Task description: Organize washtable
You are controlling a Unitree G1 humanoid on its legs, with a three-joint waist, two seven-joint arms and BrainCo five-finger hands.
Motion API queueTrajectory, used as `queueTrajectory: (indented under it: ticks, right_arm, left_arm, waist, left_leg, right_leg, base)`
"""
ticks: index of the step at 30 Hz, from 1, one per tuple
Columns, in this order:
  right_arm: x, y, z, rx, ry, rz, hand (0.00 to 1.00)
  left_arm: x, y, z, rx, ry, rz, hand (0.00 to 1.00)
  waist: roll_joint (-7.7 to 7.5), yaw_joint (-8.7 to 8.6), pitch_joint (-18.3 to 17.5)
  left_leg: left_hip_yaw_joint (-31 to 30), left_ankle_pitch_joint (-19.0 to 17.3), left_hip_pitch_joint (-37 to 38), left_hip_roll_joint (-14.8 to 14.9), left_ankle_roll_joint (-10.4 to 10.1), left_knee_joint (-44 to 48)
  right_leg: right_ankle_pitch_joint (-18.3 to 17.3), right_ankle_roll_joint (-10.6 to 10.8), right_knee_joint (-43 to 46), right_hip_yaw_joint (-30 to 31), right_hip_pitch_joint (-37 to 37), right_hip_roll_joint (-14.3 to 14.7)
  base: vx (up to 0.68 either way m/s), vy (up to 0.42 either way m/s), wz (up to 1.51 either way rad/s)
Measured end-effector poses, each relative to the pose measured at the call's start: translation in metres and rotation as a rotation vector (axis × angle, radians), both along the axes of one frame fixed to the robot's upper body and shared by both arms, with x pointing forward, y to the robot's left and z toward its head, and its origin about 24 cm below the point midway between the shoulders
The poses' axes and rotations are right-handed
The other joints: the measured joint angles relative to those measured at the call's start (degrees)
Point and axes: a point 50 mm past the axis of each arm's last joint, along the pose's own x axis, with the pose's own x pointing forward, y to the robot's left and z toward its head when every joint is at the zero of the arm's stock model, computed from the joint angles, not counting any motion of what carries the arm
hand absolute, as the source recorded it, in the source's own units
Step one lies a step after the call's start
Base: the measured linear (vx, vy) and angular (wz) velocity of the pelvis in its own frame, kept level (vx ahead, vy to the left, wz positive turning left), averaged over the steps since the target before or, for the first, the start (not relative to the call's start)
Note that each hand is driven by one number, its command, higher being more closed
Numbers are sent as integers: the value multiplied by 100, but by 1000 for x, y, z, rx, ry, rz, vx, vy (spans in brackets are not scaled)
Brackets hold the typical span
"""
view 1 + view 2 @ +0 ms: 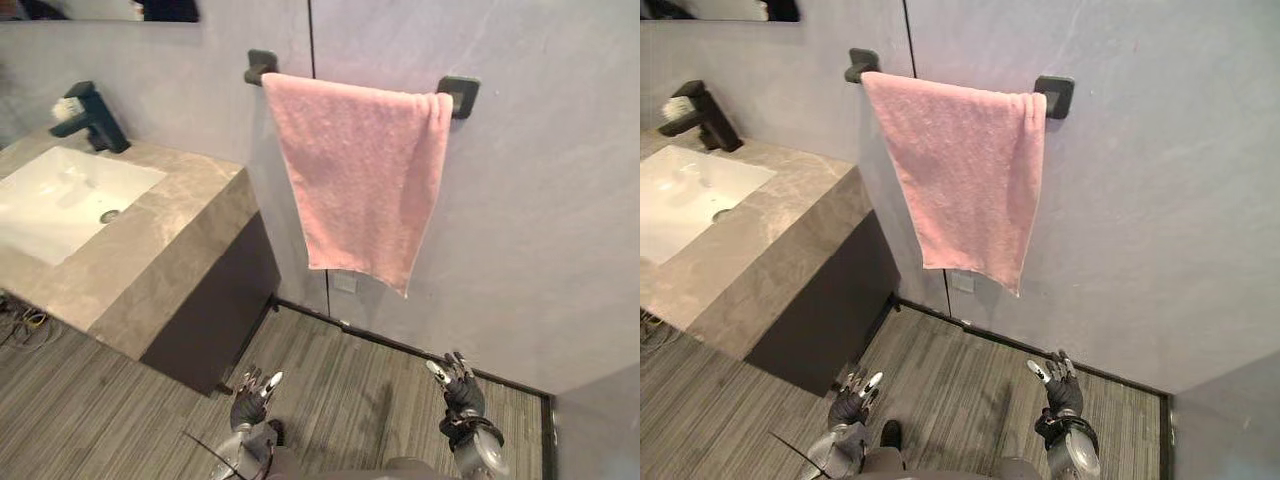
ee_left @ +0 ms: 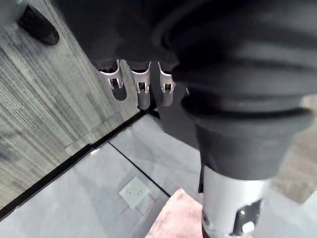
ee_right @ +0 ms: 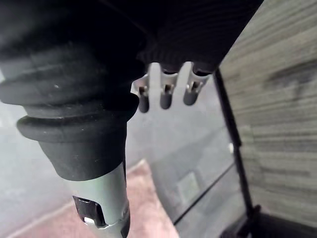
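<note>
Towel (image 1: 360,170) draped over bar (image 1: 456,95), beside sink (image 1: 50,210).
Left hand (image 1: 252,398) and right hand (image 1: 462,390) low, fingers straight, holding nothing.

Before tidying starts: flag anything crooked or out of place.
The pink towel hangs askew on the wall bar: its lower edge slants, the right corner dropping lowest. A whitish lump sits on the tap; unclear what.
</note>
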Motion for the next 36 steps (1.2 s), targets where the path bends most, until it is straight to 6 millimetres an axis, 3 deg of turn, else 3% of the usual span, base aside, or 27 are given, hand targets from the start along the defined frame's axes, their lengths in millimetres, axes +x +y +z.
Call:
queueTrajectory:
  ticks: [1,2,3,4,5,6,8,9,10,11,12,13,14,15,16,17,19,21,24,26,28,31,33,36]
  right_arm:
    - [1,-1,1,-3,-3,-2,0]
    - [1,-1,1,-4,-3,-3,0]
    - [3,-2,2,-6,-10,-14,0]
    - [3,-4,2,-9,-10,-28,0]
    - [2,-6,2,-12,-8,-38,0]
    - [-15,-12,-4,1,28,-100,0]
    - [-15,-13,-4,-1,25,-99,0]
    - [-15,-14,-6,3,36,-107,0]
    - [-12,-13,-7,7,35,-107,0]
    - [-15,-15,-9,9,51,-124,0]
    - [-22,-20,-14,13,74,-172,0]
    - [-29,-31,-15,28,79,-281,0]
    - [-29,-40,-14,20,74,-327,0]
    - [-29,-42,-13,22,71,-335,0]
    - [-28,-41,-14,19,77,-331,0]
    - [-28,-39,-14,22,76,-323,0]
    - [-27,-39,-13,20,74,-320,0]
    - [-25,-37,-14,24,77,-313,0]
    - [-21,-23,-15,54,77,-281,0]
    - [-18,-15,-16,62,81,-244,0]
    - [-19,-10,-16,66,85,-218,0]
    - [-22,-11,-14,51,79,-205,0]
    - [-18,-6,-12,43,69,-158,0]
    - [-13,3,-12,30,63,-76,0]
  left_arm:
    - [-1,2,0,-12,3,23,0]
    - [-1,2,-1,-15,6,31,0]
    - [1,6,1,-1,1,36,0]
    - [2,6,1,-1,-3,30,0]
    - [2,4,1,-5,-3,30,0]
    - [15,10,17,11,-89,51,0]
    - [14,12,16,16,-83,64,0]
    - [14,12,16,16,-83,62,0]
    - [14,11,18,11,-93,64,0]
    - [18,8,22,11,-117,46,0]
    - [21,3,26,11,-140,15,0]
    - [27,-1,29,2,-154,6,0]
    - [26,-2,27,-1,-141,19,0]
    - [25,-2,26,0,-135,22,0]
    - [22,3,22,13,-110,22,0]
    - [16,6,20,21,-88,24,0]
    - [14,6,18,20,-75,15,0]
    - [12,4,17,14,-66,8,0]
    - [15,12,19,50,-80,1,0]
    - [19,14,21,69,-94,-22,0]
    - [25,15,25,78,-119,-29,0]
    - [27,15,27,80,-132,-23,0]
    - [25,16,26,80,-127,-21,0]
    - [23,13,25,80,-125,-30,0]
  waist:
    - [-20,0,39]
    - [-72,3,60]
    - [-222,-11,159]
    - [-260,-75,225]
    - [-272,-132,224]
    - [-258,-344,140]
    - [-115,-298,193]
    - [14,-259,179]
    - [46,-157,188]
    - [36,-196,199]
    - [-210,-389,68]
    - [-52,-653,-65]
    - [51,-560,5]
    - [131,-541,29]
    - [69,-545,58]
    - [27,-607,33]
    - [73,-640,52]
    - [165,-607,45]
    - [163,-619,92]
    - [196,-622,125]
    - [266,-654,165]
    - [254,-649,209]
    - [239,-654,240]
    - [192,-693,268]
  left_leg:
    - [113,-346,-17,25,416,-74]
    - [203,-613,-31,46,511,-99]
    - [511,-763,-245,84,381,346]
    - [825,-714,-494,-6,307,1287]
    - [959,-733,-548,-21,338,1670]
    - [2471,-949,-99,-271,718,1861]
    - [2848,-1276,417,-139,475,1815]
    - [2974,-1294,529,-216,416,1505]
    - [2941,-1087,448,-470,442,1266]
    - [2761,-809,377,-698,495,1000]
    - [2301,-98,419,-1146,558,48]
    - [3261,-804,298,-875,971,868]
    - [3807,-966,523,-723,406,630]
    - [3902,-937,587,-790,488,340]
    - [3781,-737,610,-970,424,-41]
    - [3924,-766,739,-1044,440,-266]
    - [4346,-727,715,-995,434,-324]
    - [4351,-453,792,-1258,726,-767]
    - [4322,-427,740,-1411,773,-917]
    - [4191,-441,737,-1456,795,-983]
    - [3831,-464,736,-1517,761,-1082]
    - [3348,-469,803,-1719,759,-1159]
    - [3120,-461,887,-1804,759,-1146]
    - [2736,-453,993,-1823,758,-1027]
  right_leg:
    - [58,-119,-29,-150,34,24]
    - [120,-212,-144,-204,68,-31]
    - [277,-332,-378,-415,122,-129]
    - [337,-364,-494,-674,181,-269]
    - [347,-366,-529,-796,203,-321]
    - [602,-275,-1338,-2157,666,-714]
    - [663,-233,-1417,-2365,864,-725]
    - [644,-210,-1352,-2401,854,-736]
    - [633,-203,-1276,-2646,845,-778]
    - [609,-183,-1323,-2878,846,-881]
    - [588,-194,-1533,-3393,818,-1105]
    - [786,-93,-1618,-4301,844,-1256]
    - [826,-91,-1547,-4478,857,-1208]
    - [826,-92,-1489,-4537,854,-1206]
    - [853,-132,-1437,-4565,867,-1307]
    - [854,-129,-1428,-4650,881,-1399]
    - [874,-97,-1373,-4770,862,-1483]
    - [1017,-32,-1356,-4532,747,-1570]
    - [1231,32,-1349,-4162,566,-1647]
    - [1354,-60,-1259,-3776,419,-1646]
    - [1239,-76,-969,-2327,172,-1409]
    - [941,249,-621,-971,25,-1130]
    - [852,332,-528,-562,-16,-1002]
    - [778,315,-635,69,-50,-549]
  base:
    - [-60,-127,66]
    - [-70,-105,68]
    - [-49,-45,86]
    - [-57,-62,95]
    - [-79,-30,351]
    - [-47,31,338]
    - [-43,77,205]
    - [-84,74,66]
    - [-93,55,89]
    - [-113,-20,175]
    - [-68,-13,302]
    - [-20,5,319]
    - [34,74,246]
    - [-9,121,150]
    - [-55,115,129]
    - [-4,77,137]
    - [13,47,78]
    - [-68,193,14]
    - [-31,213,0]
    - [-10,166,17]
    - [-5,118,67]
    - [-1,47,103]
    - [4,-9,73]
    - [16,-34,65]
